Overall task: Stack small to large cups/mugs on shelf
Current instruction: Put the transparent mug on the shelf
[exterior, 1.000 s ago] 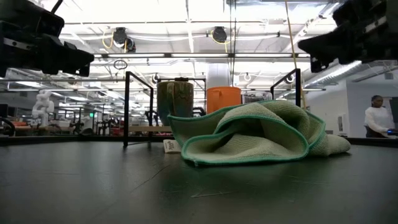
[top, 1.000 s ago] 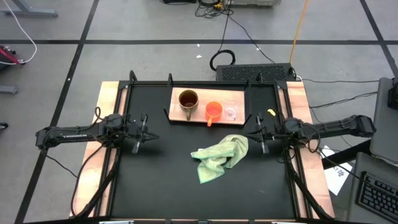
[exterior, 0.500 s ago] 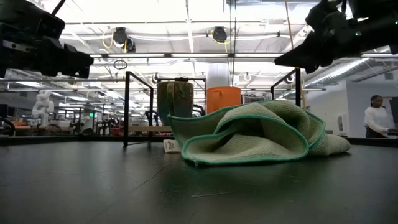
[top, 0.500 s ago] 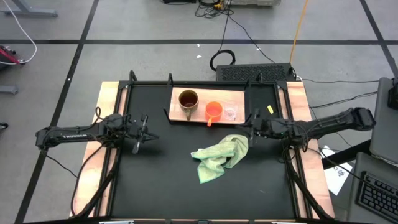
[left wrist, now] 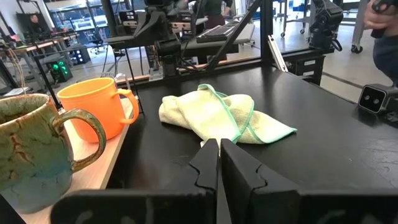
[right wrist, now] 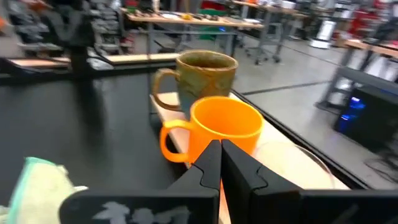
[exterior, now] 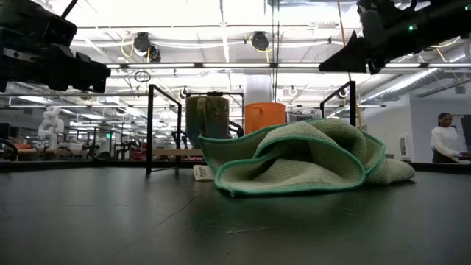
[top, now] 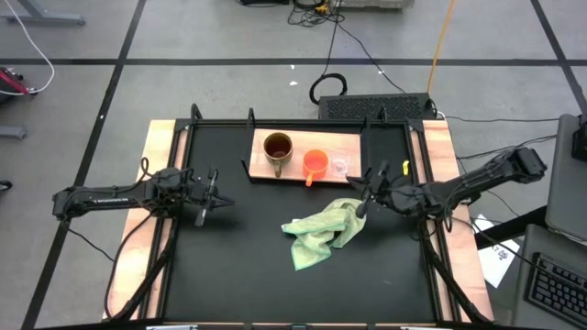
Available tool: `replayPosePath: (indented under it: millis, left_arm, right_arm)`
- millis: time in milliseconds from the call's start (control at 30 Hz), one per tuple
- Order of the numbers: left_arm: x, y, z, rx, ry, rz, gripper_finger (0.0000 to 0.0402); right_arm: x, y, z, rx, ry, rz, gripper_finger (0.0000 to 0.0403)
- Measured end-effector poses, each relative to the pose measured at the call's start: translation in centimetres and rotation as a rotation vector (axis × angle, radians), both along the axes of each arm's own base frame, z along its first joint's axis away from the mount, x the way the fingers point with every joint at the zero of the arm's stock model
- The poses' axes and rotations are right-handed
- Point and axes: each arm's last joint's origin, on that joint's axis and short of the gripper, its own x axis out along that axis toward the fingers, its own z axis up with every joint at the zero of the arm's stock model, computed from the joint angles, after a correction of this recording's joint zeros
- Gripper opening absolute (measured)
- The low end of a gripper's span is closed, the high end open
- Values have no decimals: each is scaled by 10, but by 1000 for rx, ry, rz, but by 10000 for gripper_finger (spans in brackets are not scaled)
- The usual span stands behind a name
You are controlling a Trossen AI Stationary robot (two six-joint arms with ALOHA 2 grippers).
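On the light wooden shelf board (top: pixel 353 145) at the table's far middle stand a brown glossy mug (top: pixel 278 148), an orange cup (top: pixel 315 164) and a small clear glass cup (top: pixel 340 166), side by side on their bases. My right gripper (top: pixel 359 193) is shut and empty. It hovers just near and right of the glass cup, above the light green cloth's far end. In the right wrist view its tips (right wrist: pixel 219 163) point at the orange cup (right wrist: pixel 225 126), with the mug (right wrist: pixel 208 77) behind. My left gripper (top: pixel 218 198) is shut and empty at the table's left.
A crumpled light green cloth (top: pixel 323 230) lies on the black tabletop, near side of the shelf and right of centre. Black brackets (exterior: pixel 150 125) stand at the shelf's ends. Wooden strips run along the table's left and right edges. A person (exterior: pixel 444 140) stands far off beyond the table.
My right gripper has moved a little way toward the table's left, still just near and right of the cups on the shelf, staying shut. The cups and the cloth have not moved.
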Motion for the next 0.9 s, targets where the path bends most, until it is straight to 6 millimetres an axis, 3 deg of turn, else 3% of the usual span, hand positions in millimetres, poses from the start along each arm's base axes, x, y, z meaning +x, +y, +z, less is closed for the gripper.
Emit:
replayPosePath:
  millis: [900]
  left_arm:
    - [0, 0, 0, -3, 1, 0, 21]
  right_arm:
    - [2, 1, -30, 73, 110, -242, 0]
